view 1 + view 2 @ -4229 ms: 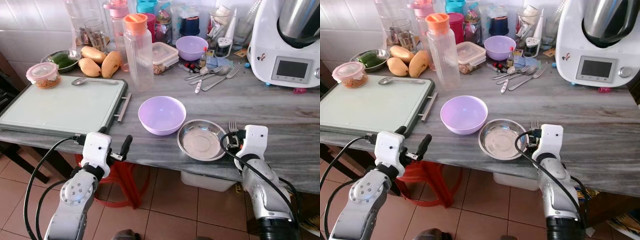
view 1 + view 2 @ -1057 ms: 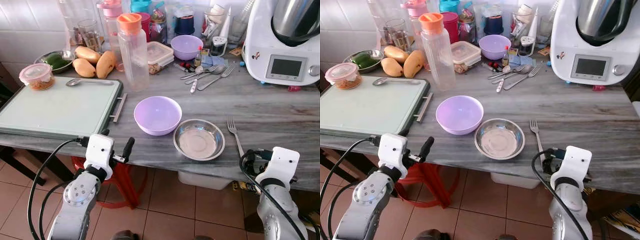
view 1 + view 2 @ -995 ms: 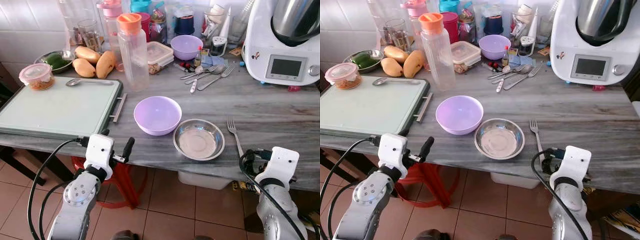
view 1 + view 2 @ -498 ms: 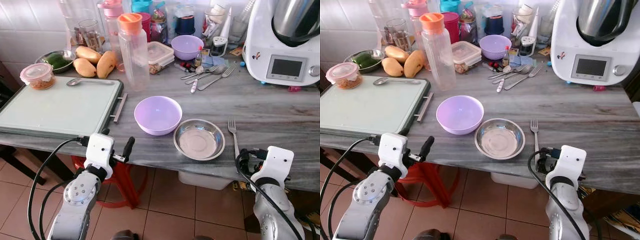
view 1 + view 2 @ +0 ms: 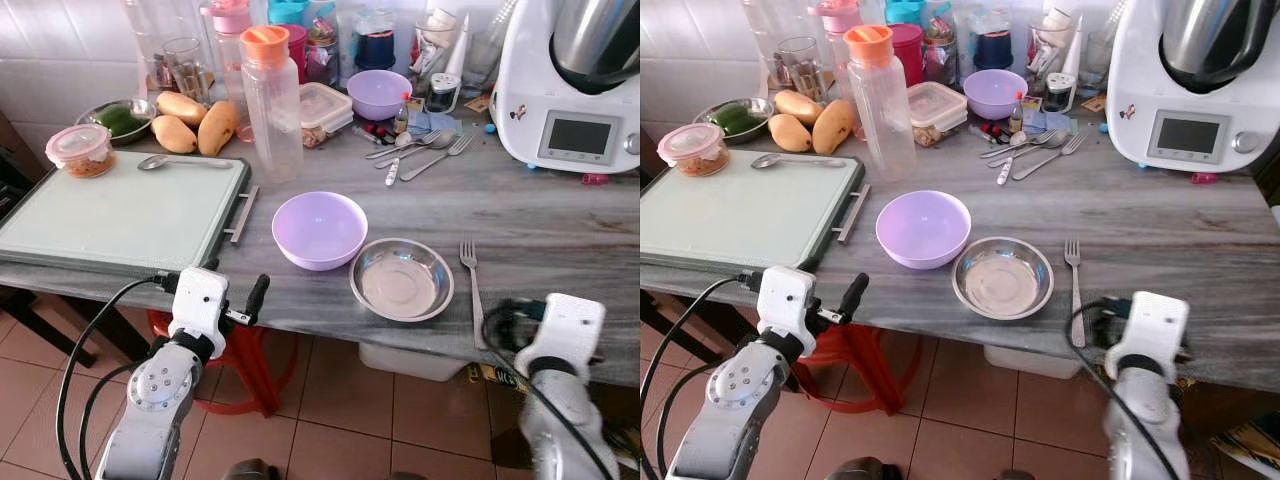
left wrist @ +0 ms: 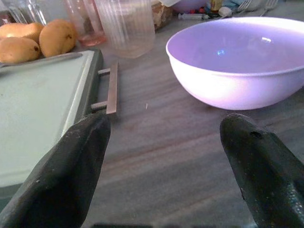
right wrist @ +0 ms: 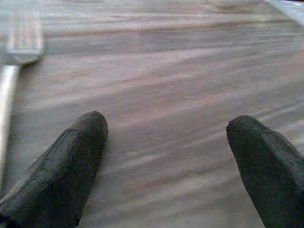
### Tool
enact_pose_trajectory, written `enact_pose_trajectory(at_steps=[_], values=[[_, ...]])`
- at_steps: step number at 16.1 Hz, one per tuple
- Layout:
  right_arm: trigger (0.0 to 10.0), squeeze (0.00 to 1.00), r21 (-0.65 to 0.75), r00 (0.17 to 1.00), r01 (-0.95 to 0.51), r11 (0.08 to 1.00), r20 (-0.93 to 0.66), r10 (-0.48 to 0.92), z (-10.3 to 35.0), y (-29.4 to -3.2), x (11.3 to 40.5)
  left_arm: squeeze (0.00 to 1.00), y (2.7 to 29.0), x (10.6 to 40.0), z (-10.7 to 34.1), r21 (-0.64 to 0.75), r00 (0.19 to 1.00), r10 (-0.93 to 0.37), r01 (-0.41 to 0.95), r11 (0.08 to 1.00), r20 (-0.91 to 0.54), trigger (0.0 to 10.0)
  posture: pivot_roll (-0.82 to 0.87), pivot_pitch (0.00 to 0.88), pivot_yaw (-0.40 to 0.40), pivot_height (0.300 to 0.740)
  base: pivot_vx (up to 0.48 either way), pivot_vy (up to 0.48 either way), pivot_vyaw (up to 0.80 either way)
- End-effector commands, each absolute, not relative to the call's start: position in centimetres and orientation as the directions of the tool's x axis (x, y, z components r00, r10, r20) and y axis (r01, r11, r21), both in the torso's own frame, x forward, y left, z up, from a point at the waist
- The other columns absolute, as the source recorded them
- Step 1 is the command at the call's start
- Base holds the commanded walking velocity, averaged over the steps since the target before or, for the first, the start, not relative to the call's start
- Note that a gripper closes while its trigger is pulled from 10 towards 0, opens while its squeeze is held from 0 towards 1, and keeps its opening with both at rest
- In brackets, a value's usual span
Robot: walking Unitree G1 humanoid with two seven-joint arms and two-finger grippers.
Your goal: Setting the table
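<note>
Currently your two grippers sit low at the near edge of the counter (image 5: 560, 215). Your left gripper (image 6: 166, 156) has its fingers spread wide with nothing between them, at the lower left of the left eye view, just off the counter lip, facing the purple bowl (image 5: 321, 229). Your right gripper (image 7: 166, 156) is likewise spread and empty at the lower right, over bare grey stone.

Purple bowl: centre of frame, near the front edge. Steel dish (image 5: 401, 279): just right of it, rims close; you cannot tell from here whether they touch. Fork (image 5: 472, 290): flat on the stone just right of the dish, tines pointing to the back wall, handle end near the front edge and beside your right gripper.

Tray (image 5: 120, 215) fills the left of frame, its front rim running along the counter edge; a spoon (image 5: 180, 161) lies on its far rim.

Open stone: the wide band right of the fork, up to the kitchen machine (image 5: 575, 80) at upper right. Upper centre is crowded with a bottle (image 5: 272, 100), jars and loose cutlery (image 5: 420, 152).
</note>
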State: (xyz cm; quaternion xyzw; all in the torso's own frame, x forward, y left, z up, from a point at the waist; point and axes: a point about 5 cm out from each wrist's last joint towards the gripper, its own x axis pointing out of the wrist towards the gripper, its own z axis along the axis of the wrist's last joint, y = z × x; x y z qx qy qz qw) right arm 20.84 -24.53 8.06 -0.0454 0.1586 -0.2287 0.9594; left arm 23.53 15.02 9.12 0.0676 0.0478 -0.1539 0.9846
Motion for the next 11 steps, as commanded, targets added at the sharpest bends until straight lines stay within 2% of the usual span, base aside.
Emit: enact_pose_trajectory(at_steps=[1, 4, 6, 7, 8, 9, 10, 11], values=[[10.0, 0.94, -0.154, 0.842, 0.439, 0.885, -0.274, -0.465, 8.2, -24.7, 21.1, 0.00, 15.2, 23.8, 9.3, 0.134, 0.949, -0.294, 0.308, 0.942, -0.113, 10.0, -0.05, 0.000, 0.064, 0.740, 0.000, 0.000, 0.00], [10.0, 0.81, -0.152, 0.856, 0.433, 0.888, -0.240, -0.458, 8.7, -24.8, 21.6, 0.00, 15.2, 23.7, 9.3, 0.137, 0.950, -0.292, 0.306, 0.942, -0.110, 10.0, -0.04, 0.000, 0.065, 0.740, 0.000, 0.000, 0.00], [10.0, 0.76, -0.177, 0.884, 0.428, 0.886, -0.123, -0.451, 10.5, -24.5, 21.9, 0.00, 15.3, 23.7, 9.6, 0.136, 0.954, -0.286, 0.297, 0.945, -0.094, 10.0, -0.04, 0.000, 0.065, 0.740, 0.000, 0.000, 0.00], [10.0, 0.60, -0.200, 0.911, 0.401, 0.894, -0.014, -0.411, 12.5, -23.7, 22.6, 0.00, 15.4, 23.9, 9.9, 0.136, 0.960, -0.271, 0.279, 0.951, -0.076, 10.0, -0.05, 0.000, 0.067, 0.740, 0.000, 0.000, 0.00], [10.0, 0.51, -0.206, 0.922, 0.385, 0.900, 0.038, -0.385, 13.4, -23.1, 23.1, 0.00, 15.4, 24.0, 9.9, 0.139, 0.962, -0.264, 0.271, 0.952, -0.069, 10.0, -0.05, 0.000, 0.070, 0.740, 0.000, 0.000, 0.00], [10.0, 0.38, -0.205, 0.930, 0.367, 0.907, 0.066, -0.362, 14.0, -22.6, 23.5, 0.00, 15.4, 24.1, 9.9, 0.142, 0.967, -0.246, 0.253, 0.957, -0.064, 10.0, -0.05, 0.000, 0.067, 0.740, 0.000, 0.000, 0.00], [10.0, 0.00, -0.192, 0.941, 0.337, 0.922, 0.110, -0.321, 14.8, -21.6, 24.3, 0.00, 15.7, 24.5, 10.0, 0.145, 0.979, -0.195, 0.201, 0.969, -0.055, 10.0, -0.04, 0.000, 0.061, 0.740, 0.000, 0.000, 0.00], [10.0, 0.00, -0.172, 0.947, 0.314, 0.934, 0.124, -0.296, 14.8, -21.1, 24.6, 0.00, 15.9, 24.7, 9.9, 0.139, 0.985, -0.160, 0.167, 0.976, -0.057, 10.0, -0.04, 0.000, 0.058, 0.740, 0.000, 0.000, 0.00]])
